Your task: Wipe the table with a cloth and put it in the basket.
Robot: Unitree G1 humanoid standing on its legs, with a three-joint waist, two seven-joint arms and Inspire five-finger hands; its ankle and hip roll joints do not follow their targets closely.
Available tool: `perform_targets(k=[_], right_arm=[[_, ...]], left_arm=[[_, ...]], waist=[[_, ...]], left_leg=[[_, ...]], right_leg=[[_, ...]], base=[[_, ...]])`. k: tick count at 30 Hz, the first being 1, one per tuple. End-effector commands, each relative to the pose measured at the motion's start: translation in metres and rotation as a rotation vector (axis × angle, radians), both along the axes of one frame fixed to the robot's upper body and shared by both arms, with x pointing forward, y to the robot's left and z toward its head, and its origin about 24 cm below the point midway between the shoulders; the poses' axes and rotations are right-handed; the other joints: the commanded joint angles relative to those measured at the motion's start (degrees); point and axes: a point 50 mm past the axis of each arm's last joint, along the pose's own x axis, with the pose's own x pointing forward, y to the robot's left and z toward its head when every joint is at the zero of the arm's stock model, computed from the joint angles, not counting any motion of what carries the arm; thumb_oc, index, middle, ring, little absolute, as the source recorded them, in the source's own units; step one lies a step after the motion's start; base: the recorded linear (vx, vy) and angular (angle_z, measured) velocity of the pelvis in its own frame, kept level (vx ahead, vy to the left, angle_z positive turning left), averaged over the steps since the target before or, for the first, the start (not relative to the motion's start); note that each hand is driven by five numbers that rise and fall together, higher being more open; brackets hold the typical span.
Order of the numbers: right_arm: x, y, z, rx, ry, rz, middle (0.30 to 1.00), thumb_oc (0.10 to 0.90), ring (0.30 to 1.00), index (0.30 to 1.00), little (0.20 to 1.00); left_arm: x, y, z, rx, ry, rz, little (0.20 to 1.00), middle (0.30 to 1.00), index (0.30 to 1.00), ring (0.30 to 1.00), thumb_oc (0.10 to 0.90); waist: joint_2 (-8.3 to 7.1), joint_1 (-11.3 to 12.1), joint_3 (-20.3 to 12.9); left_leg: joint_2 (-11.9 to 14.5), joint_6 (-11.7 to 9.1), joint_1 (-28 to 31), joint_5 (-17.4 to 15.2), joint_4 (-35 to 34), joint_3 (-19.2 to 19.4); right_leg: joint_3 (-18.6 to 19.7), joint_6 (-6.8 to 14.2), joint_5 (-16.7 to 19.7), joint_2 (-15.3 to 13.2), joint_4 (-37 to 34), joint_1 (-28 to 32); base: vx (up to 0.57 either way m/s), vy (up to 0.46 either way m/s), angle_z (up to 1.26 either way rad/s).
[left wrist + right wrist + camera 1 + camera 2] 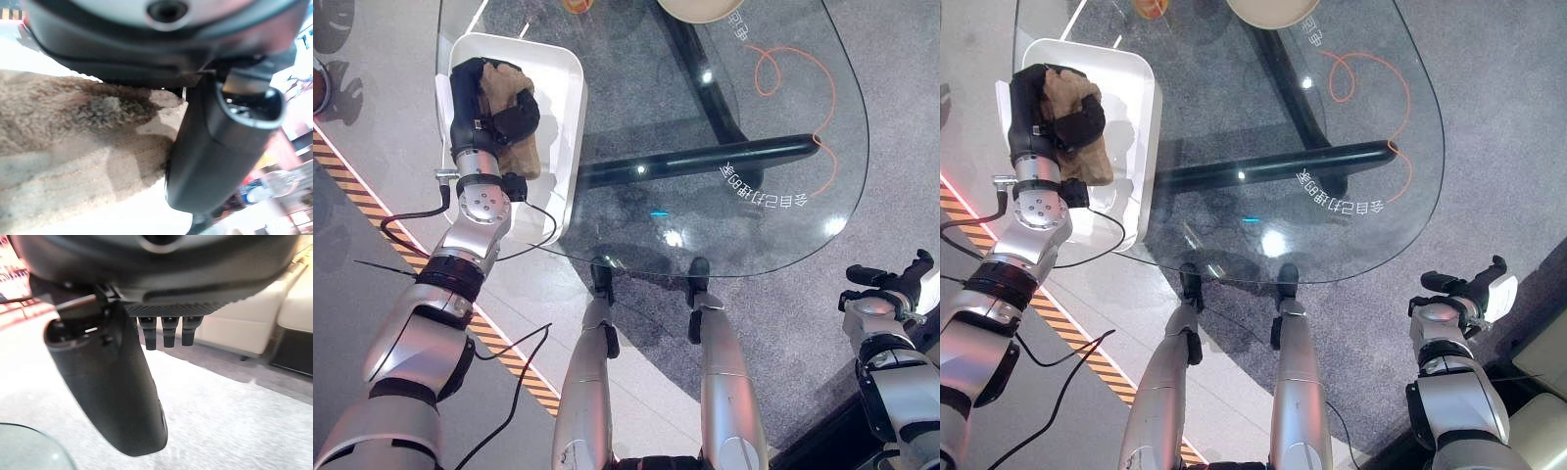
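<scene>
Currently, in the left eye view, the left hand (499,110) is held above the white basket (563,88) at the bench's (744,206) left edge, its fingers curled round the tan cloth (514,147), which hangs bunched over the basket. The glass bench top carries the basket, and a bowl edge and an orange item at the far side. The right hand (891,284) hangs well apart, off the bench's near right.

Right eye view: same layout; cloth above the basket, left hand holding it.

Left wrist view: fleecy cloth (63,127) against the palm, thumb (220,147) beside it.

Right wrist view: right fingers (164,333) spread open, holding nothing, over the floor.

Judgement: cloth is light, soft, limp; it bunches, so grip a thick fold. Release appears to remain.
</scene>
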Motion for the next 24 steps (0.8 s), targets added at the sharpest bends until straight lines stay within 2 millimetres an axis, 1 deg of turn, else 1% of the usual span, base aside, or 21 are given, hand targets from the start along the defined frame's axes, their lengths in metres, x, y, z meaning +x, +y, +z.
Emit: perform_targets(k=[1, 2, 8, 12, 17, 24], right_arm=[[-0.023, -0.023, -0.004, -0.085, 0.106, -0.050, 0.900, 0.800, 0.900, 0.900, 0.900], [-0.022, -0.020, -0.009, -0.080, 0.133, -0.028, 0.900, 0.800, 0.900, 0.900, 0.900], [-0.022, -0.013, -0.018, -0.080, 0.193, 0.024, 0.900, 0.800, 0.900, 0.900, 0.900], [-0.023, -0.007, -0.026, -0.074, 0.234, 0.052, 0.900, 0.800, 0.900, 0.900, 0.900], [-0.022, 0.001, -0.032, -0.071, 0.249, 0.077, 0.900, 0.800, 0.900, 0.900, 0.900], [-0.020, 0.003, -0.034, -0.073, 0.256, 0.091, 0.900, 0.800, 0.900, 0.900, 0.900]], left_arm=[[-0.013, 0.021, 0.081, 0.052, -0.253, 0.101, 0.200, 0.300, 0.300, 0.300, 0.100], [-0.010, 0.022, 0.080, 0.071, -0.218, 0.113, 0.200, 0.300, 0.300, 0.300, 0.100], [-0.005, 0.025, 0.073, 0.103, -0.142, 0.152, 0.200, 0.300, 0.300, 0.300, 0.100], [-0.002, 0.031, 0.063, 0.119, -0.062, 0.204, 0.200, 0.300, 0.300, 0.300, 0.100], [0.001, 0.034, 0.056, 0.152, -0.004, 0.234, 0.200, 0.300, 0.300, 0.300, 0.100], [0.003, 0.034, 0.051, 0.167, 0.038, 0.230, 0.200, 0.300, 0.300, 0.300, 0.100]], waist=[[0.23, -0.2, -1.5], [0.34, -0.5, -1.5], [0.36, -1.1, -1.5], [0.29, -1.7, -1.5], [0.14, -2.1, -1.5], [0.06, -2.5, -1.5]], left_leg=[[-2.4, 1.4, 0.2, -9.9, 7.7, 1.1], [-2.4, 1.4, 0.1, -9.8, 7.5, 1.2], [-2.2, 1.2, -0.3, -9.5, 7.4, 1.6], [-2.2, 1.1, -0.7, -9.3, 7.4, 1.8], [-2.0, 1.1, -1.1, -9.1, 7.5, 2.1], [-1.9, 0.9, -1.9, -8.9, 7.7, 2.1]], right_leg=[[-1.8, 0.4, 2.4, 2.5, -5.8, 2.2], [-1.7, 0.3, 2.4, 2.6, -5.9, 2.0], [-1.3, 0.2, 2.6, 2.6, -6.1, 1.4], [-1.0, 0.1, 2.8, 2.8, -6.2, 0.9], [-0.7, 0.1, 3.0, 3.0, -6.2, 0.3], [-0.4, 0.1, 3.3, 3.2, -6.1, -0.5]], base=[[0.00, 0.036, -0.03], [0.00, 0.000, 0.00], [0.00, 0.016, -0.02], [0.01, 0.025, -0.07], [0.01, 0.009, -0.02], [0.00, 0.000, 0.00]])
